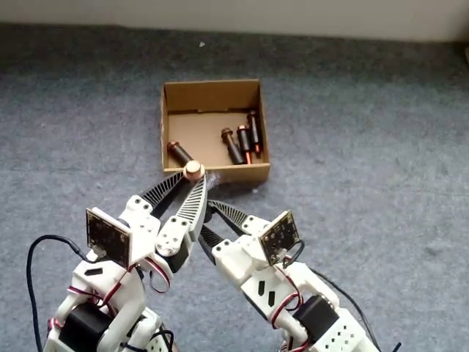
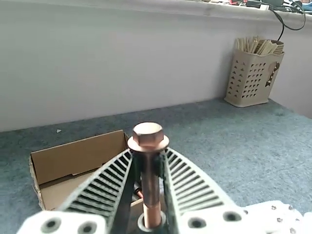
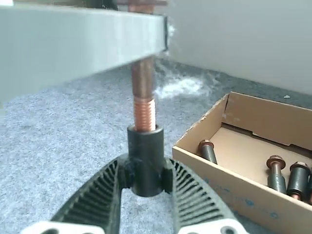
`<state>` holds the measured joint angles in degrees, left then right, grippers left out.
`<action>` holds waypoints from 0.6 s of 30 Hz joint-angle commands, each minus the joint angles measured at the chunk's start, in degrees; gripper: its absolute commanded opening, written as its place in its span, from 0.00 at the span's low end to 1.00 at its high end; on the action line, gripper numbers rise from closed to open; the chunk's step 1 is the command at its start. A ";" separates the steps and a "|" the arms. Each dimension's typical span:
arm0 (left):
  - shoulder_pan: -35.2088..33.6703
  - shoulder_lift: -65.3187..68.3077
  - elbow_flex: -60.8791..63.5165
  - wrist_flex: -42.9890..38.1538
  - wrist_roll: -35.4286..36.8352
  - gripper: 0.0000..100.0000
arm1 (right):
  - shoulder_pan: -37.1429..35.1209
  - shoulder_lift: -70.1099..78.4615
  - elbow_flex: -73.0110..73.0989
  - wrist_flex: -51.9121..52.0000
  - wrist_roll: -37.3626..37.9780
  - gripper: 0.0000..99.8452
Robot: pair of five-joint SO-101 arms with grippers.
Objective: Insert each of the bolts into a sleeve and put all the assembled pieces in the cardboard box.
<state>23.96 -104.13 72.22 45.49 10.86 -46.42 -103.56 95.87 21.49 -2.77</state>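
While the left gripper [image 2: 148, 161] has its fingers clamped on the upright bolt [image 2: 150, 195] below the head, and the right gripper [image 3: 145, 175] is clamped on the sleeve [image 3: 145, 146] beneath, the threaded tip sits in the sleeve's mouth. You should keep both axes aligned and lower straight, without tilt. Just beside them, the cardboard box [image 3: 209, 161] holds assembled pieces [image 1: 234, 145].

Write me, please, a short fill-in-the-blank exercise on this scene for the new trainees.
1. The left gripper is shut on a copper-coloured ____.
2. The right gripper is shut on a black ____.
3. Finished pieces lie inside the cardboard ____.
Missing words: bolt; sleeve; box.
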 commanded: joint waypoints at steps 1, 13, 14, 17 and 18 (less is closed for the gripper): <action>-1.19 -0.13 -1.10 3.60 0.53 0.03 | 2.86 -0.66 8.66 -3.47 0.09 0.01; -5.58 0.04 -2.77 9.58 5.80 0.21 | 2.77 -0.66 8.66 -3.38 0.00 0.01; -5.93 0.04 -2.77 9.58 5.80 0.21 | 2.77 -0.66 8.66 -3.38 0.00 0.01; -6.20 0.04 -2.77 9.58 5.80 0.21 | 2.77 -0.66 8.66 -3.30 0.00 0.01; -6.20 0.04 -2.77 9.58 5.80 0.21 | 2.77 -0.66 8.66 -3.30 0.00 0.01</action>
<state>18.59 -103.78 71.60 55.08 16.22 -44.22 -103.65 95.87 19.91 -2.86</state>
